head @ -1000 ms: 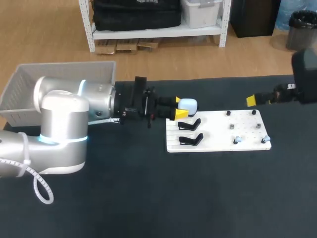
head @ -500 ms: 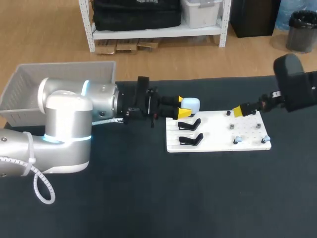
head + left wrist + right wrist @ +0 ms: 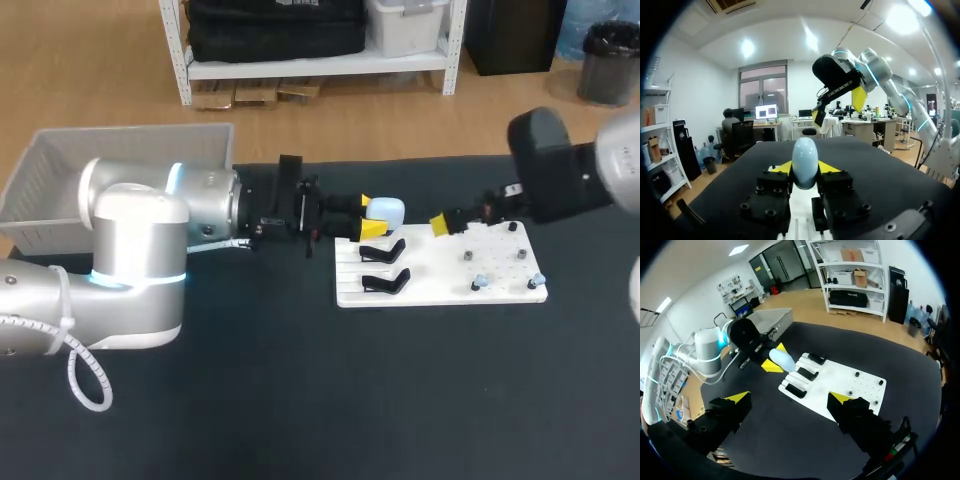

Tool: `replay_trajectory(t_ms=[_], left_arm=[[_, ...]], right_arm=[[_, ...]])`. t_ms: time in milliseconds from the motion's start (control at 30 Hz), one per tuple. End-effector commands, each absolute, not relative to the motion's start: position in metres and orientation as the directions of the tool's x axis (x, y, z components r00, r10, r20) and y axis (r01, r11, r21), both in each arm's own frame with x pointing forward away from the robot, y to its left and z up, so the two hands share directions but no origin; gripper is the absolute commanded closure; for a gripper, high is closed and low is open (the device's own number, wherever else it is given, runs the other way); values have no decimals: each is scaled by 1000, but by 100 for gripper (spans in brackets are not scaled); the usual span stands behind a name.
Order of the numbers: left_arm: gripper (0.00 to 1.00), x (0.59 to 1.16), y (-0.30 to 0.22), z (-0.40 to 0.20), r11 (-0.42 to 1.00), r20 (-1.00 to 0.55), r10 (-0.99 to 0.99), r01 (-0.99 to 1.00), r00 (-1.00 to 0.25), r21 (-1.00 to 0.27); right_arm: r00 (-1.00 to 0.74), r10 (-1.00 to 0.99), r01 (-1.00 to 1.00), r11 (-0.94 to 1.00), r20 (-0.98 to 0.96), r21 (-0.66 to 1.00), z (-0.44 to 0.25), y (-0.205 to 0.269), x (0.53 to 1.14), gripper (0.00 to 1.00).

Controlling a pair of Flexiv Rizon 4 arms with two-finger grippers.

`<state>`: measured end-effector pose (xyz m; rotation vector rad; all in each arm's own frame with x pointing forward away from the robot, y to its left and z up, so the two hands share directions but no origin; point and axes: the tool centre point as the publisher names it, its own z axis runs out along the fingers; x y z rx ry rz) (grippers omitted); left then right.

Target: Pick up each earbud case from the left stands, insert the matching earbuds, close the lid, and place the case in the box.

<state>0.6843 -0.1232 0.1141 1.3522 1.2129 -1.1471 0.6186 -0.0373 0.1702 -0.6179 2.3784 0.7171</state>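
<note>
**A:** From above, what has your left gripper (image 3: pixel 362 218) got?

**B:** It's clamped on the pale blue case (image 3: pixel 385 211), just past the stands (image 3: pixel 383 252), likely lifted clear for loading earbuds.

**A:** Your left wrist?

**B:** The case sits upright between the fingers, with your right gripper (image 3: pixel 838 106) ahead.

**A:** Right wrist?

**B:** Fingers spread and empty over the white board (image 3: pixel 860 390), with the case beyond them. You'll find no readable writing.

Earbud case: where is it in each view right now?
Head view: earbud case in left hand, at the white board's far-left corner.
Left wrist view: centred in its own hand.
Right wrist view: beside the black stands, in left hand.
Shared landmark: left hand's yellow tips flanking it.
</note>
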Motion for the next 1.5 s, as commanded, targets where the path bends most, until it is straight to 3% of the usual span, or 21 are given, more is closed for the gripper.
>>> replay_trajectory(t_ms=[33, 400, 1500], left_arm=[[100, 685, -123, 112, -53, -993, 97, 996, 70, 65], [100, 685, -123, 112, -53, -993, 97, 996, 70, 65], [100, 685, -123, 112, -53, -993, 97, 996, 70, 65]], right_arm=[[-739, -267, -566, 744, -619, 356, 164, -20, 629, 0], [-748, -291, -579, 725, -596, 373, 154, 1, 641, 0], [-773, -303, -549, 760, -557, 347, 128, 7, 674, 0]])
